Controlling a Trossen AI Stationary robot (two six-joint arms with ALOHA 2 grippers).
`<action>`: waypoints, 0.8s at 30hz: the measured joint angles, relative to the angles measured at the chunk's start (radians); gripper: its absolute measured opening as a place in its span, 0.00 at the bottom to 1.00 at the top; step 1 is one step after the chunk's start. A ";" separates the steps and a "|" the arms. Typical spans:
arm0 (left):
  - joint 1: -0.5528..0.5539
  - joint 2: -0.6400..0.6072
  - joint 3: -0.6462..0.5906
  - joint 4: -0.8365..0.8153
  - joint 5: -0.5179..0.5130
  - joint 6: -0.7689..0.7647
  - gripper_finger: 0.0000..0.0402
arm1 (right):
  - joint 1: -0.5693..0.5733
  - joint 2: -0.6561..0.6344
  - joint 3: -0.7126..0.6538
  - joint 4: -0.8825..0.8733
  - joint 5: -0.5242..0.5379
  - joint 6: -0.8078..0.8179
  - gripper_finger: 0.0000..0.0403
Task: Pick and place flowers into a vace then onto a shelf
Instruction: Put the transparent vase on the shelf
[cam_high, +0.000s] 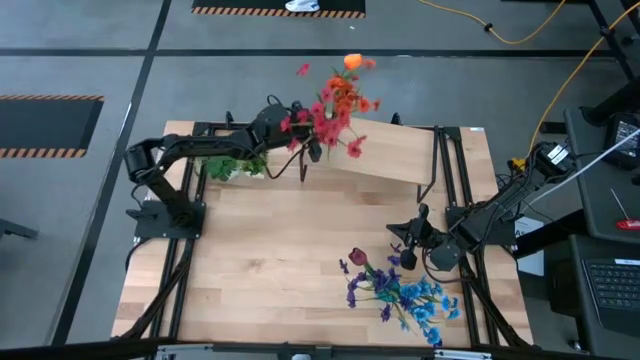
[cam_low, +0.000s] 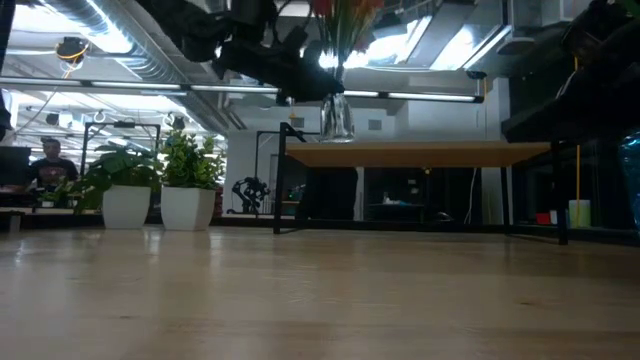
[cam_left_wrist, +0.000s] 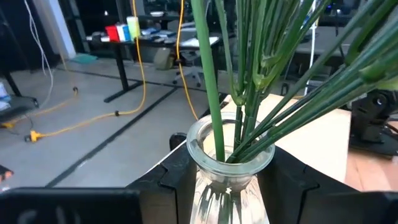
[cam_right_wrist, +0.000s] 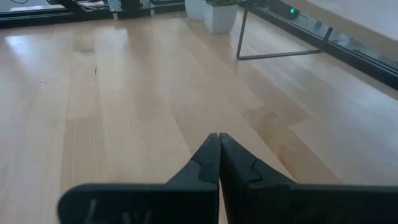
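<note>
**Vase of flowers reaches the shelf**

As seen from overhead, the left gripper (cam_high: 305, 140) holds a glass vase of red and orange flowers (cam_high: 335, 105) over the shelf (cam_high: 400, 155) at upper centre, while the right gripper (cam_high: 410, 245) waits at lower right beside an upright bunch of blue and purple flowers (cam_high: 400, 295) standing on the table (cam_high: 260, 260).

At table height, the vase (cam_low: 336, 118) stands at the shelf's left end, upper centre of the frame; whether it rests on the board or hangs just above cannot be told. Two potted plants (cam_low: 160, 190) sit at left, an open workshop behind.

Past the left wrist, dark fingers (cam_left_wrist: 171, 186) clamp the ribbed glass neck on both sides, green stems fanning upward. Glass looks slick and breakable, and the top-heavy bouquet may tip it; the neck seems the safest hold.

Past the right wrist, the jaws meet tip to tip, empty, above smooth pale wood.
</note>
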 joint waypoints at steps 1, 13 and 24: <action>0.007 0.010 0.013 -0.010 0.006 -0.009 0.33 | 0.000 0.000 0.000 0.001 0.000 0.000 0.00; 0.017 0.130 0.204 -0.182 -0.012 0.028 0.33 | 0.000 0.000 0.000 -0.005 0.002 -0.003 0.00; 0.022 0.129 0.196 -0.217 -0.029 0.003 0.34 | -0.001 0.000 0.000 -0.005 0.001 0.000 0.00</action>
